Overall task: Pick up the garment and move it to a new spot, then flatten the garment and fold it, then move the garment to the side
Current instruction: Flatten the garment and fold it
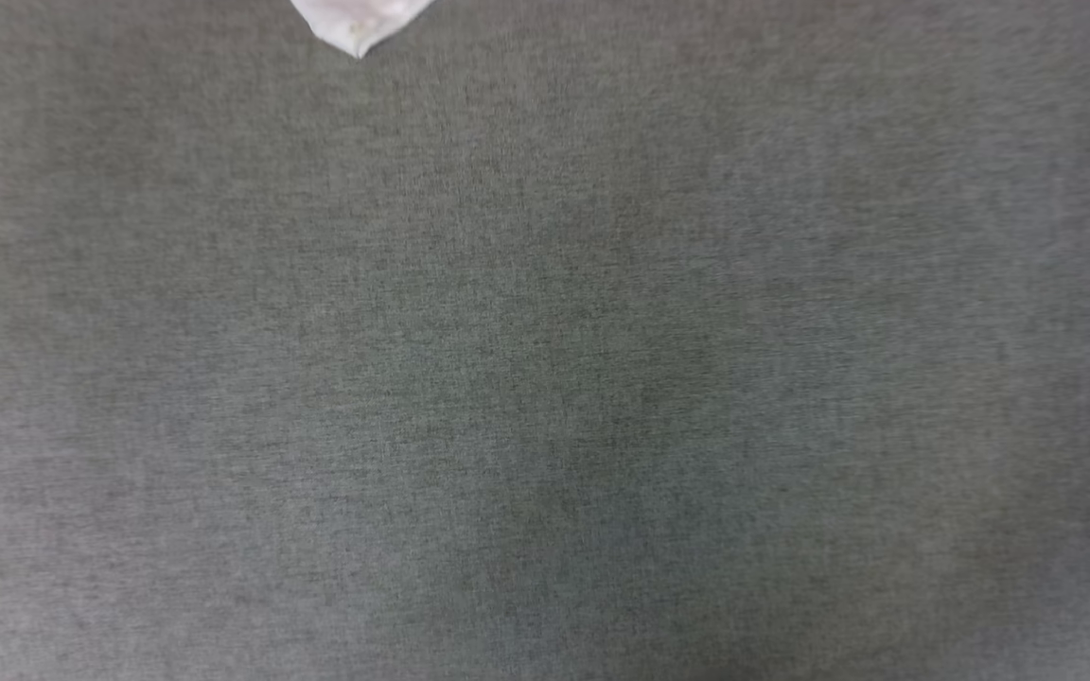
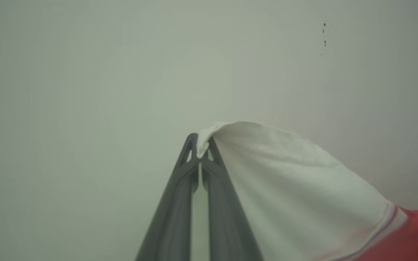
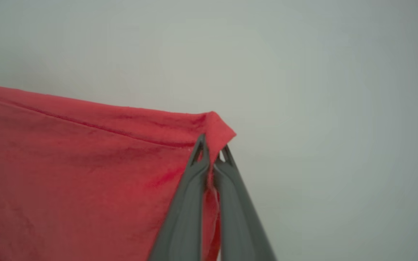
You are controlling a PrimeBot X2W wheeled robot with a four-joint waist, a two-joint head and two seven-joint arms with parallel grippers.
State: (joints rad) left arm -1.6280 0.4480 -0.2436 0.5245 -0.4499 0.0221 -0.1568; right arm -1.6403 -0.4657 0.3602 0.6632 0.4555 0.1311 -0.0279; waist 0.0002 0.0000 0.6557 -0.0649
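Presently, listed across: left gripper (image 2: 202, 146), fingers pressed together and pinching a fold of the white sleeve (image 2: 296, 181) at their tips, the cloth draping off to that view's right, past striped trim (image 2: 390, 221) into red; red jersey (image 3: 67, 174), lifted and slung between the two arms, with a white tip (image 1: 356, 26) of it at the top edge of the head view over the grey woven surface (image 1: 545, 378), contact there impossible to judge; right gripper (image 3: 213, 156), closed likewise, nipping the red hem corner (image 3: 218, 127), the hem edge drawn fairly straight to that view's left. Step in hand, by judgement: carrying the jersey to its new spot. To do it well, move both arms together at even spacing, so the thin fabric neither slips from the pinches nor sags in the middle. Lower the hanging edge onto the surface first, then draw away to lay the rest flat. Release only once it rests.
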